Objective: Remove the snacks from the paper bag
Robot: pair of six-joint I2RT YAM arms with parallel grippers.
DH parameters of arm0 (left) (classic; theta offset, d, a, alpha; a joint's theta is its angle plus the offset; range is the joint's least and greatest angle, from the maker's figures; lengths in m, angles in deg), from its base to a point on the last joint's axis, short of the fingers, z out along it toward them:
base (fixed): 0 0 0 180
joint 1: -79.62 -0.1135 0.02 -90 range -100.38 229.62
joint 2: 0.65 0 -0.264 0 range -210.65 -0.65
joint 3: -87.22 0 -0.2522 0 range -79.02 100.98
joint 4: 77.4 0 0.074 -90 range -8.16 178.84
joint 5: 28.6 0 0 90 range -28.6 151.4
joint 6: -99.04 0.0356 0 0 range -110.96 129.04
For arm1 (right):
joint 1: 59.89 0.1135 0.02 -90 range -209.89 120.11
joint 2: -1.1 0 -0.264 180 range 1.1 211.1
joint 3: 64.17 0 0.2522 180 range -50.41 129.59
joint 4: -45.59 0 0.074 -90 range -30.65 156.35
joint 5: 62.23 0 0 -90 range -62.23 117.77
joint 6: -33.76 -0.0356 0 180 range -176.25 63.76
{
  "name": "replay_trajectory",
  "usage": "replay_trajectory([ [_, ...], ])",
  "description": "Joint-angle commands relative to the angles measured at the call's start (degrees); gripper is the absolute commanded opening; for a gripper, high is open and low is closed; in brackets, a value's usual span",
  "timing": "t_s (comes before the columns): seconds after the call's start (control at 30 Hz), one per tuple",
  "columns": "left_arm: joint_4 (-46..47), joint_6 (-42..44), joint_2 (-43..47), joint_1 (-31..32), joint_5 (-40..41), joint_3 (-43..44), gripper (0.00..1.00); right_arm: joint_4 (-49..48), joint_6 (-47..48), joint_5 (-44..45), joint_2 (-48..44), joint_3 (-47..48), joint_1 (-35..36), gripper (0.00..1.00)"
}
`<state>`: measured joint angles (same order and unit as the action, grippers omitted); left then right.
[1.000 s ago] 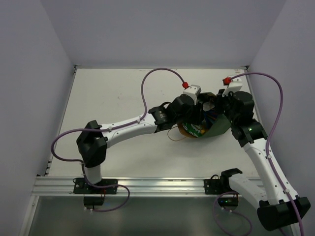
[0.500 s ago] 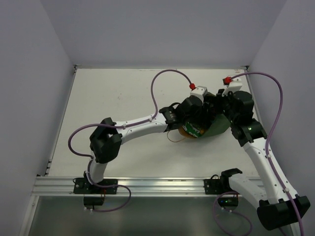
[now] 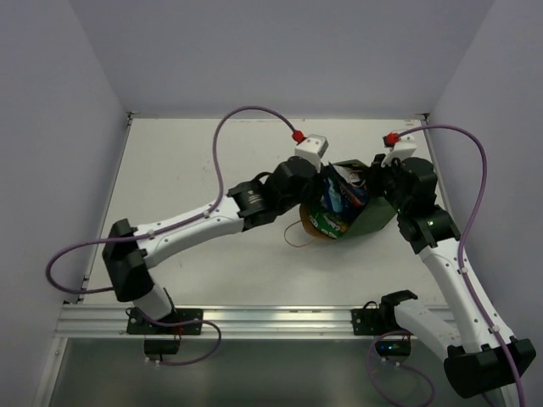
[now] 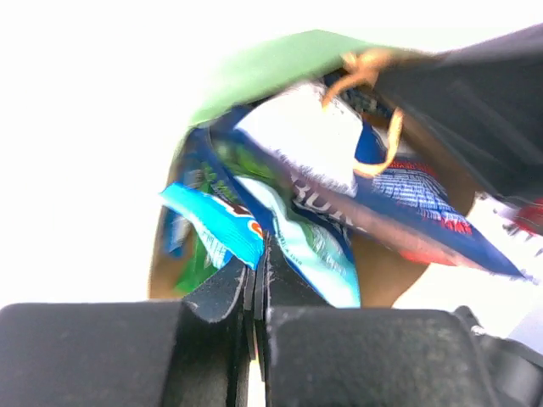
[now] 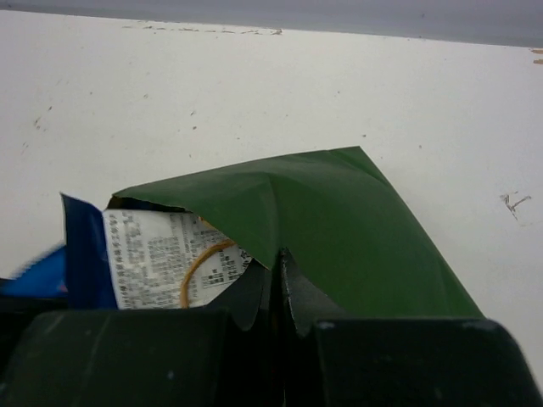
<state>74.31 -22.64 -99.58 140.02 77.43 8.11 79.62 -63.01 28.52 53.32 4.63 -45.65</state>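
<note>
White tabletop [image 3: 195, 161]; my left end effector [image 4: 257, 271] pinches snacks [image 4: 314, 246] at the paper bag [image 5: 339, 220] mouth, right end effector [image 5: 278, 263] clamps its wall; next I pull toward nine o'clock.

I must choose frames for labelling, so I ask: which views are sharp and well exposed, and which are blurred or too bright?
Left wrist: the background is burnt out to white, and the snack packets and paper bag are smeared and soft. Right wrist: sharp and evenly lit, with fine print distinct on the white packet back. Top external: even light, only faint shadows, no glare.
</note>
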Motion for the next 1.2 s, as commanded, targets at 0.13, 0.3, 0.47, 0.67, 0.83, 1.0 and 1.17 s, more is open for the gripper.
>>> replay_trajectory([
  [0.13, -2.79, 1.62, 21.56, -13.19, 4.73, -10.13, 0.0, 0.12, -1.5, 2.76, -0.9, 2.7, -0.09, 0.0],
  [0.3, -1.65, 7.15, 26.86, -17.16, 0.15, -12.16, 0.0, 0.12, -1.15, 2.15, 0.33, 2.79, -0.09, 0.0],
  [0.47, 0.63, 6.37, 26.43, -17.16, -4.35, -13.74, 0.0, -0.23, -1.06, 1.01, 1.3, 2.78, -0.09, 0.0],
  [0.67, 2.91, 6.73, 24.93, -17.34, -11.53, -12.87, 0.0, -0.06, -0.79, -0.05, 1.56, 2.87, -0.09, 0.0],
  [0.83, 6.79, 2.51, 21.77, -15.59, -23.14, -10.94, 0.0, -0.06, -1.15, -0.4, 1.74, 2.96, -0.09, 0.0],
  [1.0, 7.32, 2.51, 17.91, -7.77, -22.8, -5.66, 0.0, 0.03, -0.97, -2.42, 2.18, 3.22, -0.09, 0.0],
  [1.17, 8.45, 1.09, 13.25, -3.63, -23.42, -1.8, 0.0, 0.56, -0.79, -3.21, 3.06, 3.75, -0.09, 0.0],
])
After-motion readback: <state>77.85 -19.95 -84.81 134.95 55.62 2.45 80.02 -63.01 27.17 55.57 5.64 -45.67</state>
